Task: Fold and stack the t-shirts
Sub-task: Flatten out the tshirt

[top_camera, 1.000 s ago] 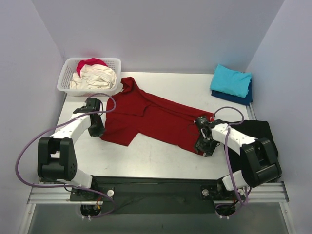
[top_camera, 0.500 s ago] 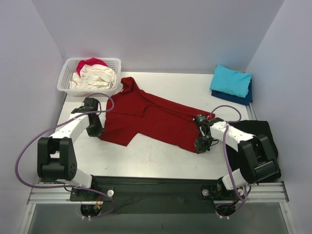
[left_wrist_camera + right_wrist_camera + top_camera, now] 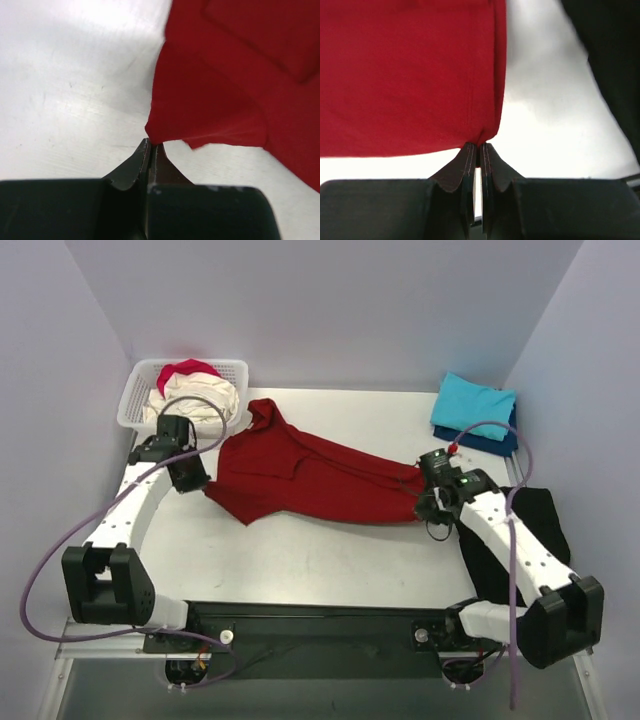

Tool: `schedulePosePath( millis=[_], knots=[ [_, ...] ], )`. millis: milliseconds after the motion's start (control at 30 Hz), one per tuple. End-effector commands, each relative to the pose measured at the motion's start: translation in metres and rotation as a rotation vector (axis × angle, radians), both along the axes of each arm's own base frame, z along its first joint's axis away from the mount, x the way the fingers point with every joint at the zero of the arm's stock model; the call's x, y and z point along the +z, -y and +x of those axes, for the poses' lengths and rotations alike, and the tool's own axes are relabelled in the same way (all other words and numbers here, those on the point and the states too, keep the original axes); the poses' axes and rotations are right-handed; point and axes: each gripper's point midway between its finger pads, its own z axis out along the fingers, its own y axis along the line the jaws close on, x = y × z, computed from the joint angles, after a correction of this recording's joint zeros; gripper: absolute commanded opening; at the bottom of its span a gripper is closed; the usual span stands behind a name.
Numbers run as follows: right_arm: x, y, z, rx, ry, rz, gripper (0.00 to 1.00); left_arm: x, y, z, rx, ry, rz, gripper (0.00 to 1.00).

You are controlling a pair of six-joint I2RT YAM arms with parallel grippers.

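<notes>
The step in hand looks like spreading the dark red t-shirt (image 3: 310, 480) out flat before the first fold. The shirt lies stretched across the middle of the table (image 3: 300, 560), slightly wrinkled, with one part bunched up toward the basket (image 3: 133, 405). The left gripper (image 3: 151, 146) is pinched tight on the shirt's near left corner, and the cloth fans away from its tips. The right gripper (image 3: 476, 148) is clamped on the hem corner at the opposite end, and most of the shirt still lies on the table between the two. The next move probably calls for pulling both corners evenly apart and laying the cloth down smooth, without letting either corner slip. A turquoise t-shirt (image 3: 472, 405) sits folded on a navy t-shirt (image 3: 497, 444) at the far right corner.
</notes>
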Motion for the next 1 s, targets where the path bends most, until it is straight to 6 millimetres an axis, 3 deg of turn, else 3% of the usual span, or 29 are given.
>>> schedulePosePath(
  millis=[0, 67, 100, 167, 233, 267, 300, 333, 400, 433, 467, 533, 567, 667, 767, 867, 900, 967],
  knots=[
    [0.055, 0.029, 0.004, -0.017, 0.089, -0.094, 0.00, 0.099, 0.011, 0.032, -0.038, 0.285, -0.065, 0.00],
    [0.072, 0.034, 0.009, -0.024, 0.119, -0.093, 0.00, 0.128, 0.017, 0.039, -0.055, 0.366, -0.093, 0.00],
    [0.094, 0.037, 0.019, -0.027, 0.172, -0.085, 0.00, 0.156, 0.022, 0.046, -0.079, 0.448, -0.120, 0.00],
    [0.113, 0.039, 0.027, -0.028, 0.218, -0.075, 0.00, 0.190, 0.030, 0.052, -0.128, 0.553, -0.144, 0.00],
    [0.143, 0.044, 0.038, -0.025, 0.290, -0.069, 0.00, 0.242, 0.030, 0.059, -0.154, 0.715, -0.128, 0.00],
    [0.151, 0.045, 0.043, -0.024, 0.309, -0.069, 0.00, 0.257, 0.029, 0.061, -0.159, 0.756, -0.115, 0.00],
    [0.173, 0.046, 0.050, -0.025, 0.365, -0.068, 0.00, 0.270, 0.028, 0.066, -0.163, 0.779, -0.100, 0.00],
    [0.183, 0.048, 0.053, -0.010, 0.383, -0.079, 0.00, 0.301, 0.025, 0.066, -0.167, 0.847, -0.080, 0.00],
    [0.201, 0.047, 0.061, 0.008, 0.423, -0.090, 0.00, 0.327, 0.024, 0.070, -0.169, 0.903, -0.067, 0.00],
    [0.220, 0.048, 0.065, 0.017, 0.467, -0.096, 0.00, 0.340, 0.024, 0.071, -0.175, 0.932, -0.062, 0.00],
    [0.228, 0.049, 0.070, 0.023, 0.483, -0.101, 0.00, 0.372, 0.023, 0.066, -0.178, 1.005, -0.057, 0.00],
    [0.256, 0.050, 0.074, 0.022, 0.554, -0.105, 0.00, 0.395, 0.023, 0.070, -0.181, 1.054, -0.054, 0.00],
    [0.262, 0.051, 0.076, 0.033, 0.562, -0.115, 0.00, 0.419, 0.024, 0.064, -0.189, 1.111, -0.055, 0.00],
    [0.288, 0.053, 0.079, 0.038, 0.626, -0.124, 0.00, 0.453, 0.028, 0.057, -0.213, 1.198, -0.065, 0.00],
    [0.307, 0.053, 0.076, 0.039, 0.678, -0.115, 0.00, 0.469, 0.034, 0.051, -0.249, 1.246, -0.073, 0.00],
    [0.316, 0.055, 0.065, 0.034, 0.711, -0.109, 0.00, 0.485, 0.034, 0.036, -0.267, 1.288, -0.059, 0.00],
    [0.317, 0.056, 0.059, 0.026, 0.716, -0.101, 0.00, 0.500, 0.032, 0.023, -0.268, 1.325, -0.040, 0.00],
    [0.319, 0.056, 0.044, 0.020, 0.731, -0.077, 0.00, 0.508, 0.025, 0.009, -0.238, 1.335, -0.013, 0.00]
  ],
)
